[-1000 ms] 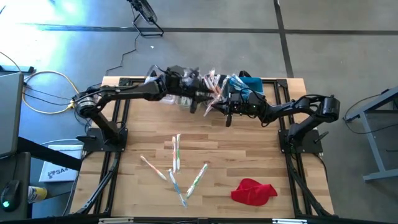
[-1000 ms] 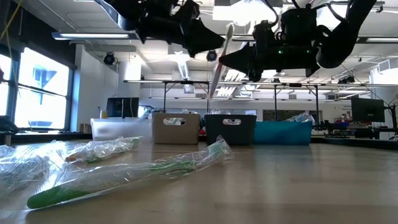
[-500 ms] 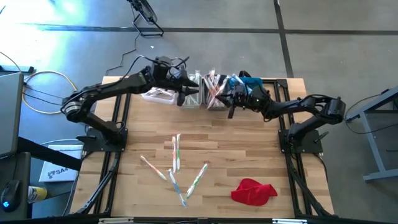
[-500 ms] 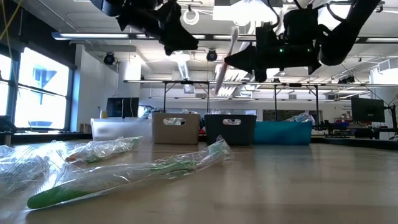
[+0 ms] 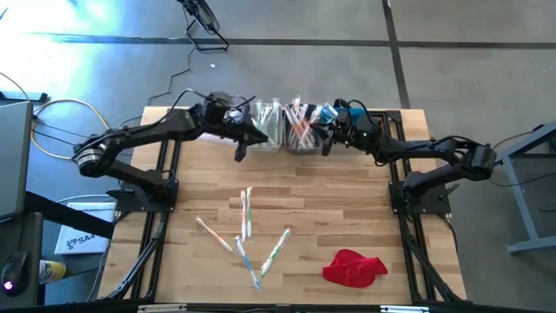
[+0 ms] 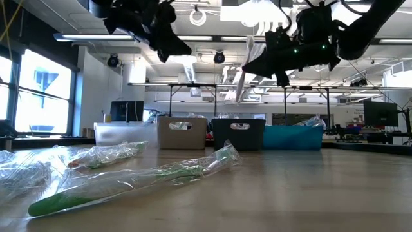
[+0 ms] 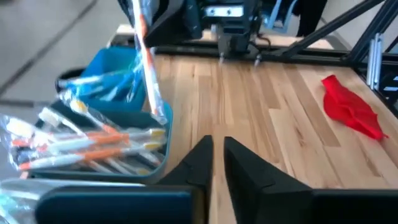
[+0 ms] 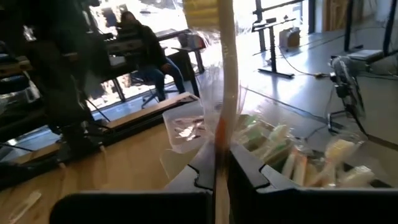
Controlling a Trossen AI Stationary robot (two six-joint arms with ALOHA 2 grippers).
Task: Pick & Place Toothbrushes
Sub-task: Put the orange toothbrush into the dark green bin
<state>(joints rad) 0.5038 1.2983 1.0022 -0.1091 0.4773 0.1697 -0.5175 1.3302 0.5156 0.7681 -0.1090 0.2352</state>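
Wooden table (image 5: 347, 209) holds loose toothbrushes (image 5: 246, 213) and a red cloth (image 5: 354, 267).

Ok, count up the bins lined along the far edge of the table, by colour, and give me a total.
white bin: 1
beige bin: 1
dark grey bin: 1
blue bin: 1
Total: 4 bins
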